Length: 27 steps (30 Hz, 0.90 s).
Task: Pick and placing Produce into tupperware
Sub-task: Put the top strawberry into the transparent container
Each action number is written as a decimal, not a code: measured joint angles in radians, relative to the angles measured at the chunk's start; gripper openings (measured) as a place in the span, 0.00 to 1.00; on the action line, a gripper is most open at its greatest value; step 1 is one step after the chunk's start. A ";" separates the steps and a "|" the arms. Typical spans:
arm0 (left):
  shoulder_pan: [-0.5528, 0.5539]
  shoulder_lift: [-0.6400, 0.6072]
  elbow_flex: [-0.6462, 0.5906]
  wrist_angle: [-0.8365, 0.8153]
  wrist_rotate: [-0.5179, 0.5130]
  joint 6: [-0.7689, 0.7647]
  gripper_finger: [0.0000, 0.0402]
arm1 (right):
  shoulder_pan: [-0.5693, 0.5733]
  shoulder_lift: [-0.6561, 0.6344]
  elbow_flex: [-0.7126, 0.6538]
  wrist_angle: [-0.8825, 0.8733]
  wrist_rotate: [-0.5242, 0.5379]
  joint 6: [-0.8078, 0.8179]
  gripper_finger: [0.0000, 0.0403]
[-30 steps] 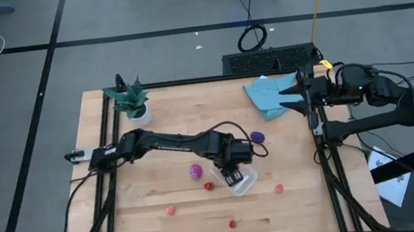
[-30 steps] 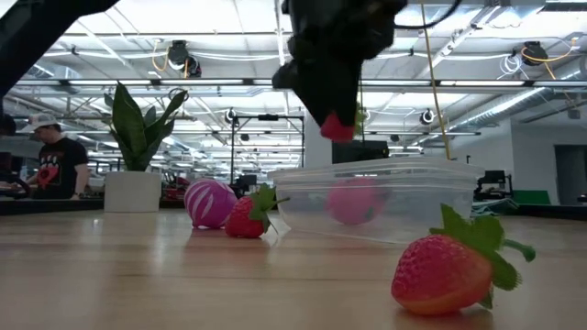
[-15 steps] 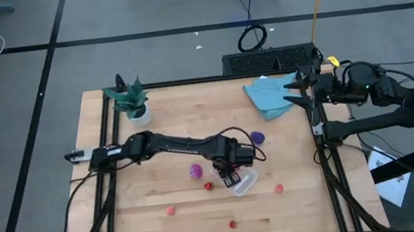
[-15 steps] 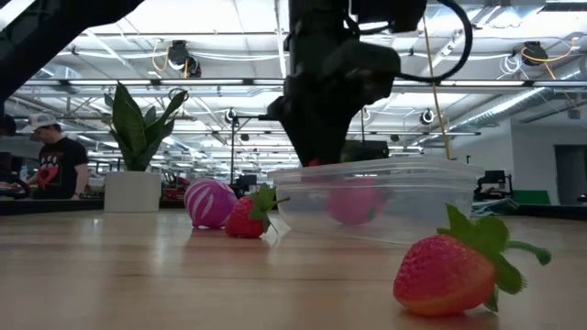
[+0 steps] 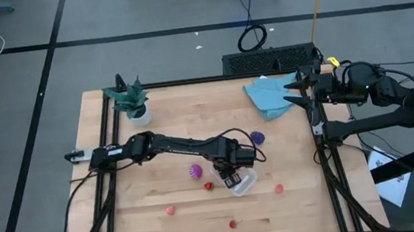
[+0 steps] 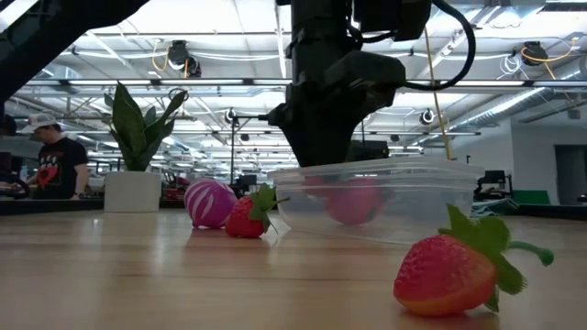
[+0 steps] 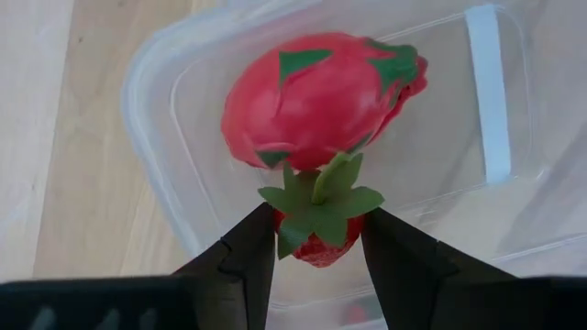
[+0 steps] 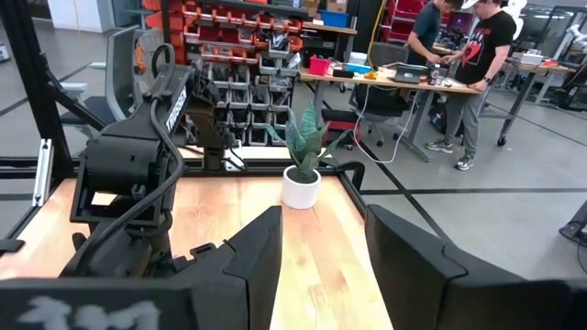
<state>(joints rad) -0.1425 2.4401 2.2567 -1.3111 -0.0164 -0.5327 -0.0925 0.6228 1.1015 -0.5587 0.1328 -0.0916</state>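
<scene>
We see the left tool (image 6: 323, 156) reaching down into the clear tub (image 6: 376, 209). A strawberry (image 6: 451, 272) lies close on the surface (image 6: 138, 275).

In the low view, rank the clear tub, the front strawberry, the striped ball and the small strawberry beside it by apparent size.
1. Clear tub
2. Front strawberry, though it sits nearest the camera, which enlarges it
3. Striped ball
4. Small strawberry, close to the ball in size

The left gripper (image 5: 234, 180) and a pink fruit (image 7: 316, 96) crowd the tupperware (image 5: 243, 180); a strawberry and a striped ball lie beside it.
</scene>
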 joint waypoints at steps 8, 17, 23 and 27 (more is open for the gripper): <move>0.000 0.000 -0.043 0.021 0.046 -0.002 0.37 | 0.000 0.000 0.000 0.000 -0.002 0.000 0.37; 0.001 0.000 -0.044 0.029 0.046 0.004 0.37 | 0.000 0.000 0.000 0.000 -0.002 0.000 0.37; 0.001 0.000 -0.044 0.030 0.046 0.012 0.37 | 0.000 0.000 0.000 0.000 -0.002 0.000 0.37; 0.003 0.000 -0.044 0.030 0.046 0.018 0.37 | 0.000 0.000 0.000 0.000 -0.003 0.001 0.37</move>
<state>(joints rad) -0.1397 2.4397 2.2131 -1.2816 0.0292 -0.5146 -0.0925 0.6228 1.1015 -0.5591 0.1300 -0.0910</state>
